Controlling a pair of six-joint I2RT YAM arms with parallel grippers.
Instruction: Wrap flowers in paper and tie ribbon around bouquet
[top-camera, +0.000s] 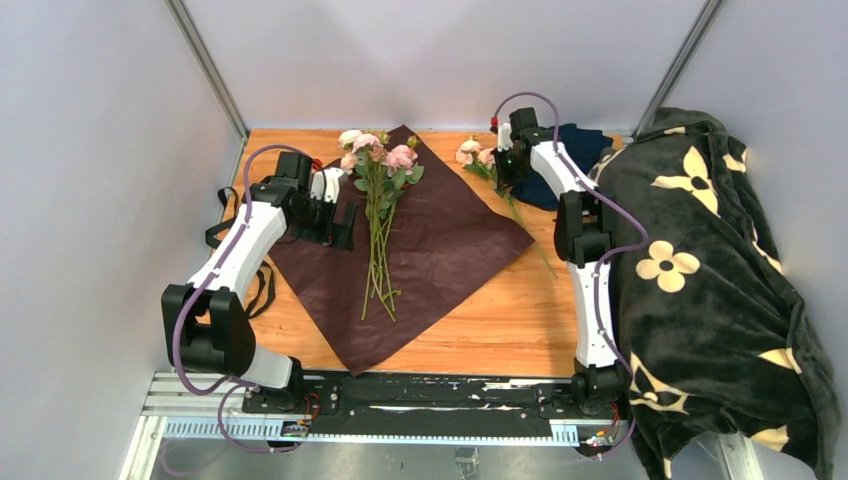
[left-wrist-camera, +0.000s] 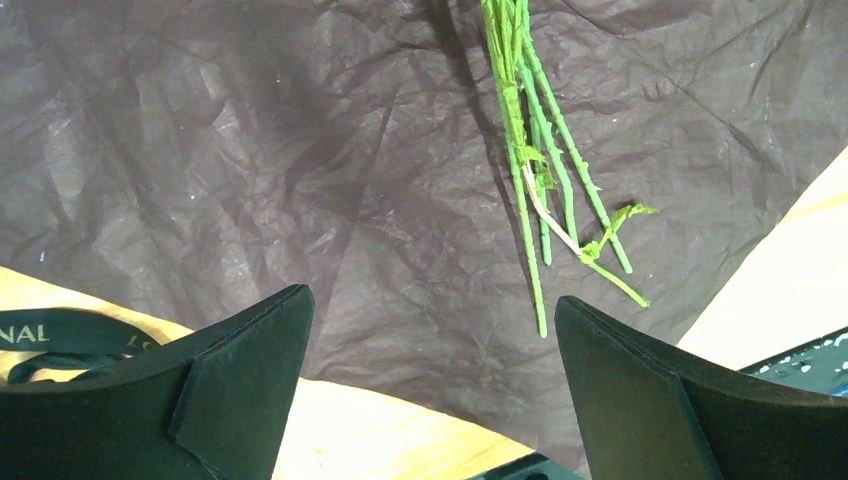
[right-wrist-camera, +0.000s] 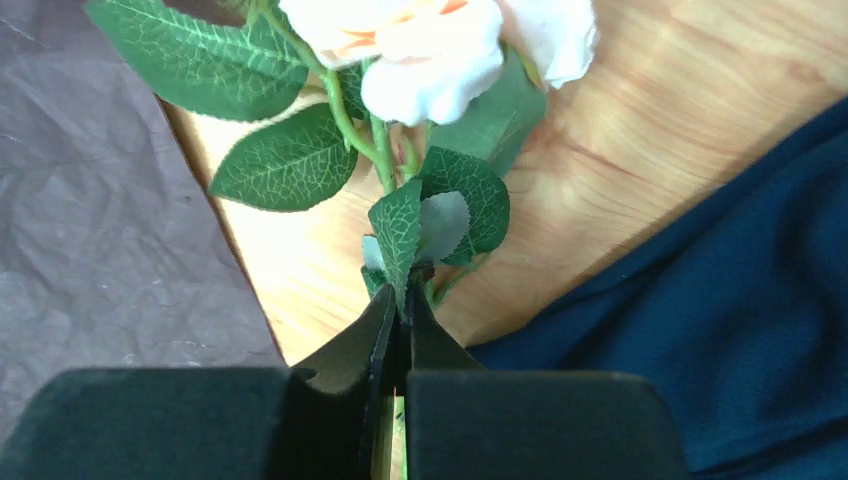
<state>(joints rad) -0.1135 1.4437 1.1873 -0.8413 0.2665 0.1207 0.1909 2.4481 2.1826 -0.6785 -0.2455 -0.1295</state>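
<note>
Pink roses (top-camera: 375, 150) on crinkly burgundy paper (top-camera: 450, 240); left pincer (left-wrist-camera: 430, 296) agape, right pincer (right-wrist-camera: 400, 318) tight on a stray stem (right-wrist-camera: 383, 150)

left pincer (left-wrist-camera: 430, 385): jaws wide apart | paper (left-wrist-camera: 250, 170): crinkled, below | flowers (left-wrist-camera: 545, 190): green stems lying on paper

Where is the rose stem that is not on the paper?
Top view, far right: the rose stem lies between the paper and the navy cloth, pinched by the right gripper.
</note>
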